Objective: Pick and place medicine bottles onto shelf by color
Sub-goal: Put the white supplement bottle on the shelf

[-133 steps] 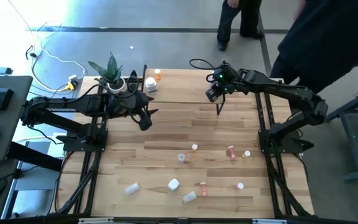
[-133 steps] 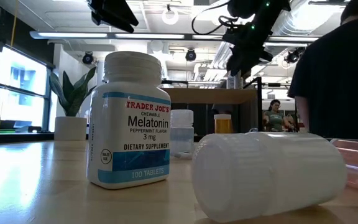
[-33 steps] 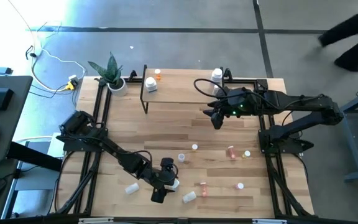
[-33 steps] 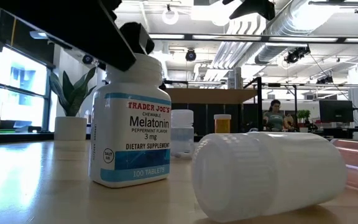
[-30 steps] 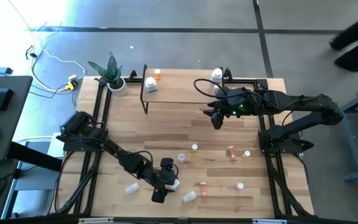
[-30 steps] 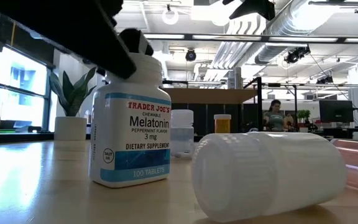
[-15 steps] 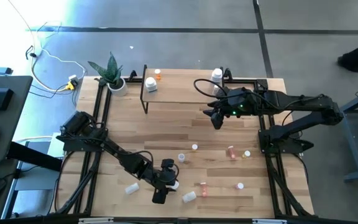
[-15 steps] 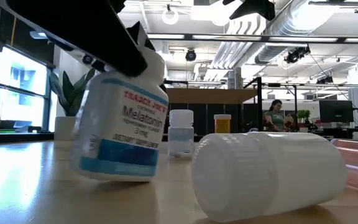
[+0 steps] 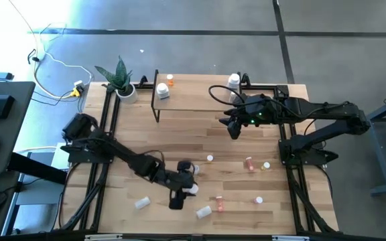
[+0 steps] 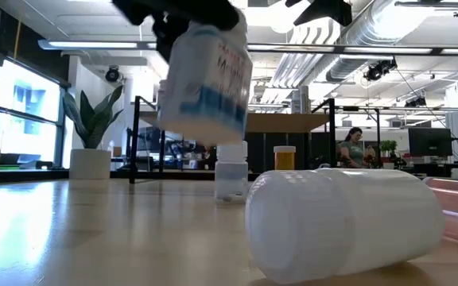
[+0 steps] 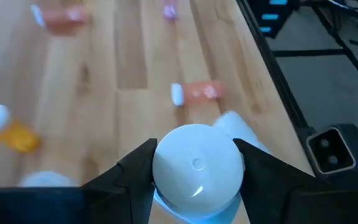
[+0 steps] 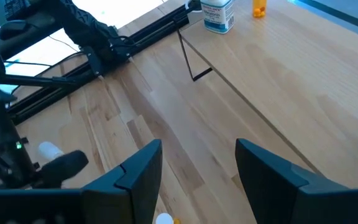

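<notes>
Bottles on shelf (image 9: 206, 100): three. Bottles (image 9: 204, 211) on tabletop: about seven. One lifted. Plant (image 9: 118, 79): one.

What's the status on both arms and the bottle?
Left gripper shut on white bottle, lifted off table. Right gripper open, empty, hovering beside shelf. Nothing in the way.

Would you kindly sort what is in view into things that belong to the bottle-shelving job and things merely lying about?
Job:
- white melatonin bottle, lifted in the left claw
- loose medicine bottles on the table
- shelf, three bottles on it
- right claw, open beside the shelf

Lying about:
- potted plant
- cables on the floor
</notes>
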Robot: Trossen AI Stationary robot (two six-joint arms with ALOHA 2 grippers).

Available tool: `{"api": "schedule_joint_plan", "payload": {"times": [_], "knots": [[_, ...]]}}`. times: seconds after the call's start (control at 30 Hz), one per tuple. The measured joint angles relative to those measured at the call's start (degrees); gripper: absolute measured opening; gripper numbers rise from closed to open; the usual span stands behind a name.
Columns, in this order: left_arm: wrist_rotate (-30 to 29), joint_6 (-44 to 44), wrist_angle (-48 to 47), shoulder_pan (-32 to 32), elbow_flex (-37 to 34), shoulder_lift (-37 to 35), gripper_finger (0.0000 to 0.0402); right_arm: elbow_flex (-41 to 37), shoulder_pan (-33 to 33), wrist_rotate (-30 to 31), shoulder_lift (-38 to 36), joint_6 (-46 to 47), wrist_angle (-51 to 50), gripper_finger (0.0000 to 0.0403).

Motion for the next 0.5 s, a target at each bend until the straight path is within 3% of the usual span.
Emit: {"api": "schedule_joint_plan", "payload": {"times": [0.5], "knots": [[1.33, 15.29, -7.35, 13.46, 0.02, -14.54, 0.0182, 0.0, -0.13, 5.12, 0.0, 0.17, 0.4, 0.0195]]}}
